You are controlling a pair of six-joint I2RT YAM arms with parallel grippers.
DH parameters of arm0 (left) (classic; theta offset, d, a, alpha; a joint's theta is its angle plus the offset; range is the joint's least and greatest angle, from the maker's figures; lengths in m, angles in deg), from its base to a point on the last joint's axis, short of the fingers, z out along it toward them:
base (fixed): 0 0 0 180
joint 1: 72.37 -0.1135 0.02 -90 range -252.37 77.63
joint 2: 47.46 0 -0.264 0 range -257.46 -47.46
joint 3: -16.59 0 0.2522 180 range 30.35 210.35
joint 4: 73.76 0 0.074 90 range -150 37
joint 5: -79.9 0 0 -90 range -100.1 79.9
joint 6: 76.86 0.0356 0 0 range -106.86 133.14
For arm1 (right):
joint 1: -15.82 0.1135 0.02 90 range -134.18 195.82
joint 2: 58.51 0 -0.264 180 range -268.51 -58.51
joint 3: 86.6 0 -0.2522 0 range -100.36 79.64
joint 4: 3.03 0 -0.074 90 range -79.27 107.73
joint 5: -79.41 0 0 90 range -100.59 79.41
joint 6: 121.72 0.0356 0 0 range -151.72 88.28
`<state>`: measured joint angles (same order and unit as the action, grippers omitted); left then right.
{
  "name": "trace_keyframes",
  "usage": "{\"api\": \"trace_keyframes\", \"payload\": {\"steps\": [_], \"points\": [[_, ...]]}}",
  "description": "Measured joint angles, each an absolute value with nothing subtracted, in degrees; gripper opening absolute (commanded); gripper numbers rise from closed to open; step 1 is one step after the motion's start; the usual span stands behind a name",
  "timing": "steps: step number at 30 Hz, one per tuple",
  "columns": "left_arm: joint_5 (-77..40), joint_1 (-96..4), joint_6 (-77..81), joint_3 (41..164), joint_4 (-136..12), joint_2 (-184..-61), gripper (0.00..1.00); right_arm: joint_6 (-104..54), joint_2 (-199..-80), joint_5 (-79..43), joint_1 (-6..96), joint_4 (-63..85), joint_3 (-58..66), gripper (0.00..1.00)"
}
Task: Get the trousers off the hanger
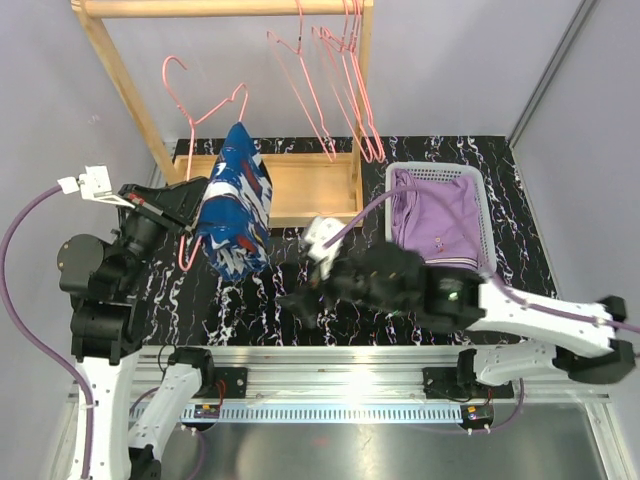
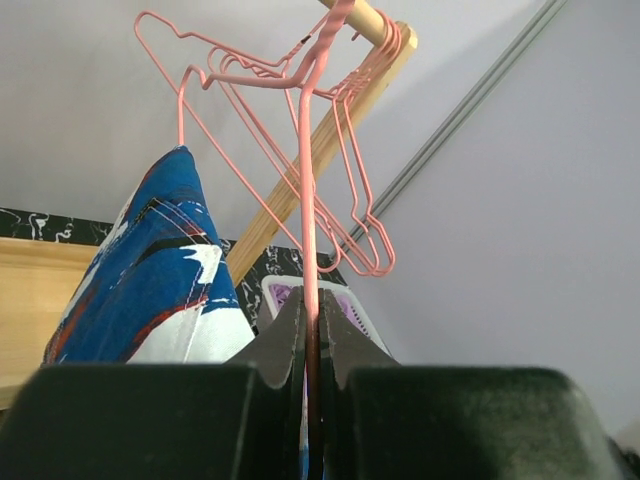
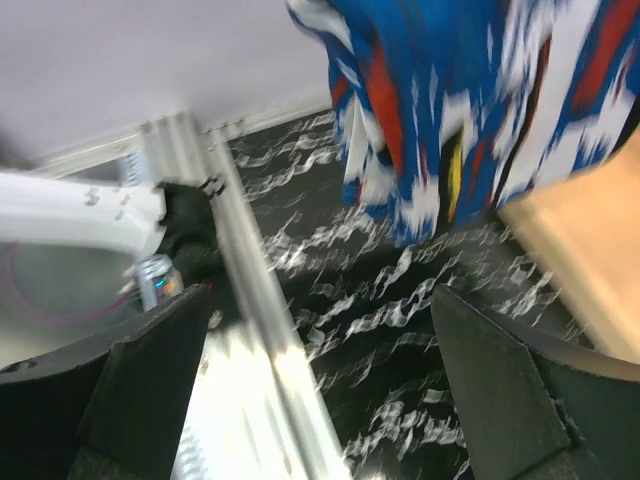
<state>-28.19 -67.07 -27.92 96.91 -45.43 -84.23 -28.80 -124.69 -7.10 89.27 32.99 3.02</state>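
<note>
The dark blue trousers (image 1: pixel 236 200) with white and red splashes hang over a pink wire hanger (image 1: pixel 207 110) held off the rail at the left. My left gripper (image 1: pixel 178 205) is shut on that hanger's wire (image 2: pixel 310 250), with the trousers (image 2: pixel 150 290) to its right. My right gripper (image 1: pixel 300 300) is open and empty, high over the marbled table, below and right of the blue trousers (image 3: pixel 470 110). The lilac-purple trousers (image 1: pixel 437 218) lie in the white basket (image 1: pixel 488 222).
A wooden rack (image 1: pixel 120 80) stands at the back with several empty pink hangers (image 1: pixel 345 90) on its rail. Its wooden base board (image 1: pixel 300 185) lies behind the blue trousers. A metal rail (image 1: pixel 340 355) runs along the table's near edge.
</note>
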Motion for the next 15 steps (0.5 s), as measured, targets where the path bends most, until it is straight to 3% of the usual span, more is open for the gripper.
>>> {"api": "trace_keyframes", "payload": {"steps": [5, 15], "points": [[-27.18, -67.07, -29.76, 97.48, -42.04, -83.18, 0.00, -40.67, -135.79, 13.38, 101.05, 17.30, 2.74, 1.00], [-24.43, -67.07, -31.97, 106.57, -26.79, -86.74, 0.00, -49.85, -152.33, 28.59, 100.29, 0.95, -5.72, 0.98]]}}
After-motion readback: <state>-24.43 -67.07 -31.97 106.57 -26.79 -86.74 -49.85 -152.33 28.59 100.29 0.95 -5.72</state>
